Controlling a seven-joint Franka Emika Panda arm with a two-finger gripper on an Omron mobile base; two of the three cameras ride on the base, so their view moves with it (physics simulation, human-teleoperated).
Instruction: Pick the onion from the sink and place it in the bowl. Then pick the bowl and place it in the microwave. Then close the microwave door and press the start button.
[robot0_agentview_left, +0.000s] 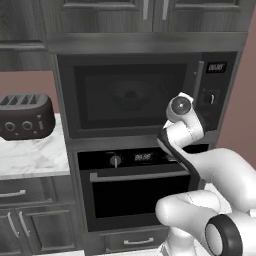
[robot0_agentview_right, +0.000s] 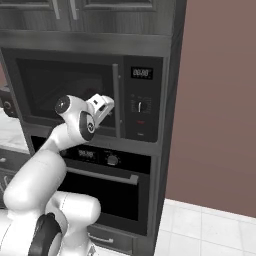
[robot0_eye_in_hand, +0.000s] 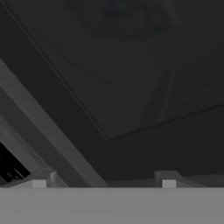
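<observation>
My end effector (robot0_eye_in_hand: 104, 181) is up close to the microwave door (robot0_agentview_left: 132, 97), near its lower right corner. Its two fingertips (robot0_eye_in_hand: 39, 183) are wide apart and hold nothing. The door is shut. Through the dark glass I see the bowl (robot0_agentview_left: 131, 96) inside the microwave (robot0_agentview_right: 90, 95), with the red onion (robot0_agentview_left: 130, 93) in it. A black toaster (robot0_agentview_left: 25, 117) sits on the white surface (robot0_agentview_left: 30, 157) to the left.
</observation>
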